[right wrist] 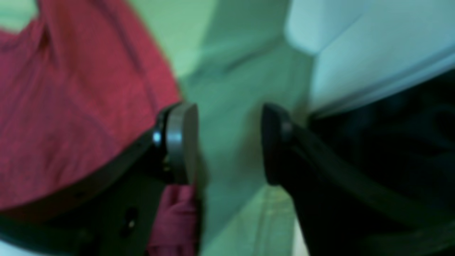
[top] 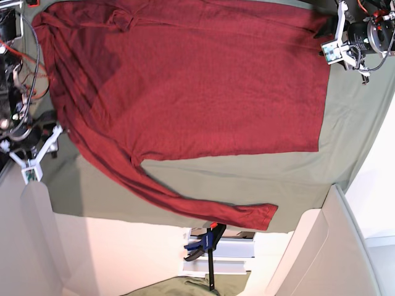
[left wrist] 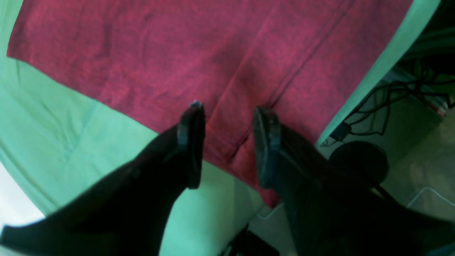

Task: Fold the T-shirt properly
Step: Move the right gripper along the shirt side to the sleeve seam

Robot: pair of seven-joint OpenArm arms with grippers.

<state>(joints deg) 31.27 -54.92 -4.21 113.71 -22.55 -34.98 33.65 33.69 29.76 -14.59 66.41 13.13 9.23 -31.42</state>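
shirt (top: 185,80) flat on green sheet (top: 247,172). left gripper (left wrist: 227,142) jaws apart over hem, gripping nothing. right gripper (right wrist: 229,142) jaws apart, empty.

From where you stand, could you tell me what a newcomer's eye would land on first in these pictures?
First comes the T-shirt, a big maroon spread across the olive-green cloth, with one long sleeve trailing toward the cloth's edge. Next come the dark grippers: the left gripper hangs over the shirt's corner with jaws apart, and the right gripper stands open over the green cloth beside the shirt.
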